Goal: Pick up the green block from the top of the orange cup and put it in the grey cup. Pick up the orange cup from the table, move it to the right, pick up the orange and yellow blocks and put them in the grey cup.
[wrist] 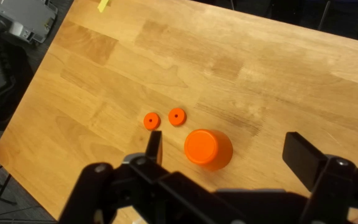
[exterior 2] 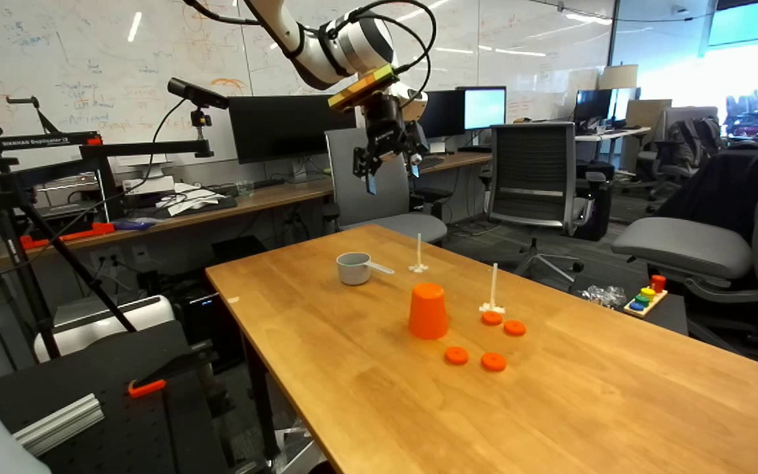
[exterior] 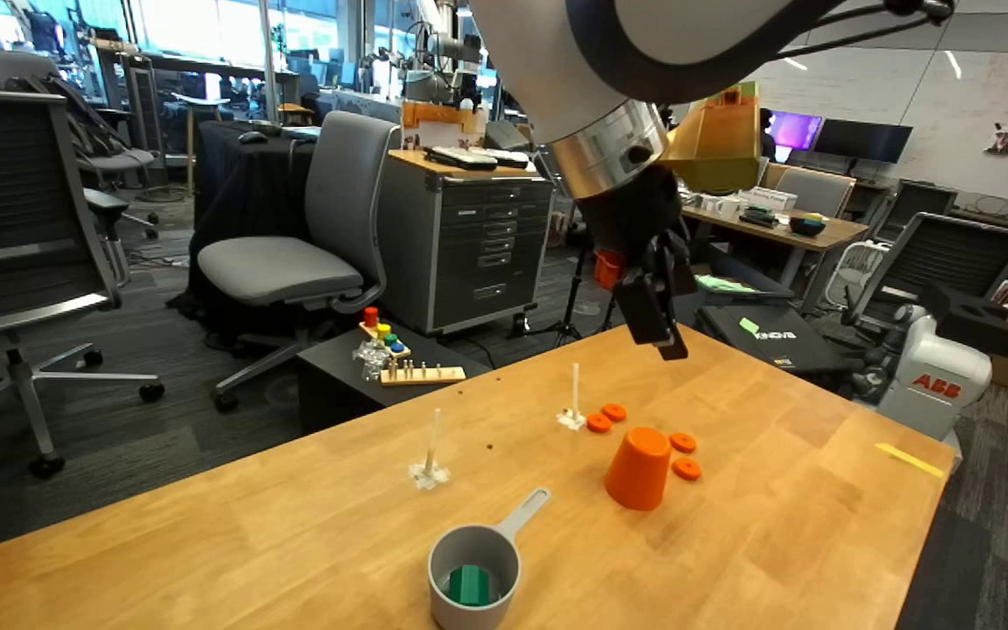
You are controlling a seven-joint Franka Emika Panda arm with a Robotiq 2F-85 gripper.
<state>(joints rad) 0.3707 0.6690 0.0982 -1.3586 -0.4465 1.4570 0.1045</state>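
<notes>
The coming move, most likely the lifting aside of the orange cup (wrist: 208, 149), turns on where that cup lies below the hand (exterior 2: 392, 176). The hand hangs well above the table (exterior: 784, 534), its fingers (wrist: 303, 158) spread wide apart and nothing held. In the wrist view the cup shows a little below and right of the middle of the frame, within the gap as seen from above, but clearly nearer the finger on the left than the one on the right; the descent therefore seems to call for a shift toward the left of that frame, so that the fingers straddle it evenly. The cup stands mouth down, narrow end up, its axis vertical, so they could come straight down around its sides. Two orange discs (wrist: 180, 119) lie to its upper left there, one just above the left fingertip in the frame, and a finger coming down wide might nudge them. The green block (exterior: 469, 586) is inside the grey cup (exterior: 476, 544), at the bottom of the frame in an exterior view, so that step looks done. The orange and yellow blocks cannot be seen; under the upturned cup is a fair guess.
</notes>
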